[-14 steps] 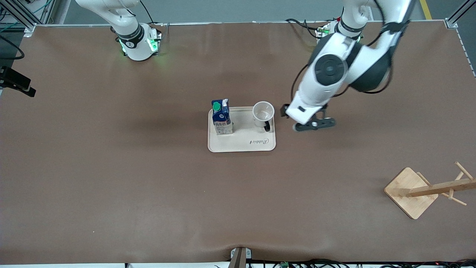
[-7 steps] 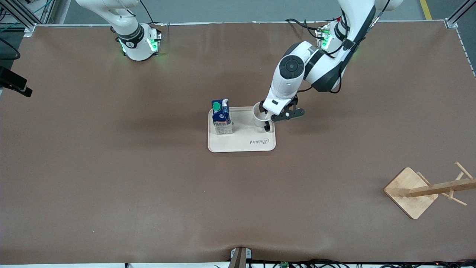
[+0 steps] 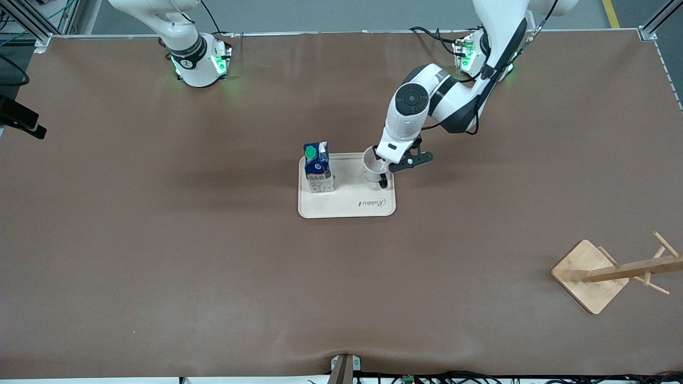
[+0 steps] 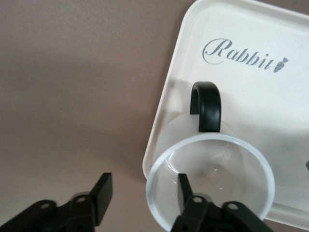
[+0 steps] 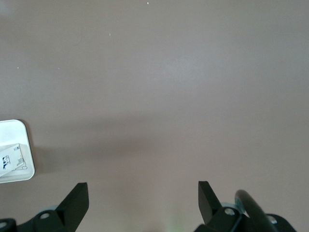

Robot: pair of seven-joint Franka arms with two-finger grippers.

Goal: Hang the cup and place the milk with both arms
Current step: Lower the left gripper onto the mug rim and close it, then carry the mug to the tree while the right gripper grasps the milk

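With one finger inside the small white mug with the black loop handle (image 4: 211,181) and one outside, the left gripper (image 4: 142,193) straddles its rim, jaws not yet pinching, so closing may tip it on the cream tray (image 4: 251,92); the right gripper (image 5: 142,203) waits open over bare table

I see the tray (image 3: 347,205) at the middle of the table (image 3: 160,240). On it stand the milk (image 3: 318,168), toward the right arm's end, and the cup (image 3: 373,165), toward the left arm's end, its handle turned to the front camera. The left gripper (image 4: 142,193) straddles the cup's rim. The wooden rack (image 3: 608,272) stands near the front camera, at the left arm's end.
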